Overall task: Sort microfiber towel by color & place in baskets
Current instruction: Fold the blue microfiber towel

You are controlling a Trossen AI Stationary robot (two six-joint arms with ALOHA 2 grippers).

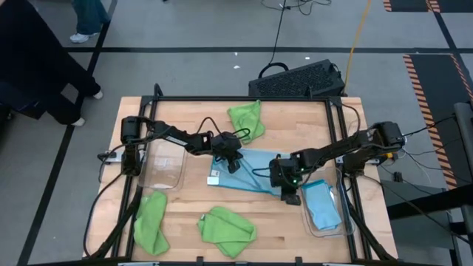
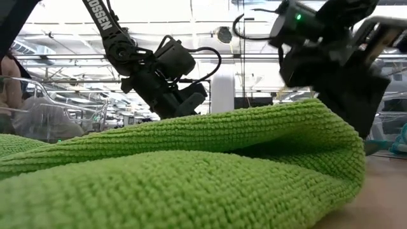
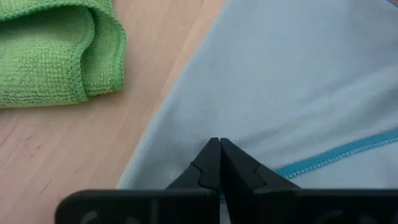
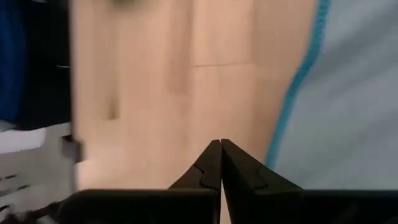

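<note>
Low view: a green towel (image 2: 191, 172) lies just before the lens and hides most of the table; both arms hang behind it.
Front edge of table: two green towels, one at the front middle (image 1: 228, 227), one at the front left (image 1: 151, 222).
Blue towel: it lies spread on the middle of the table (image 1: 251, 168), with a small white tag (image 1: 213, 178) at its left edge.
Left gripper: it is over the left part of the blue towel (image 1: 231, 160), fingers pressed together; in the left wrist view the tips (image 3: 219, 163) are on the cloth, but I cannot tell if any fabric is pinched.
Right gripper: it is at the right edge of the same towel (image 1: 290, 193), fingers pressed together; in the right wrist view the tips (image 4: 219, 163) seem to be over bare wood, beside the hem.
Right basket: near the right edge (image 1: 336, 225), one folded blue towel (image 1: 321, 205) inside.
Left basket: near the left edge (image 1: 164, 168), nothing in it.
Far side: a third green towel (image 1: 247, 118); behind the table a black crate (image 1: 299, 80).
Risk: if only one corner is caught, the towel can slip or drag when it is lifted.
Risk: the right gripper is close to the right basket and can push its rim.
In the way: nothing lies between the blue towel and the right basket.
</note>
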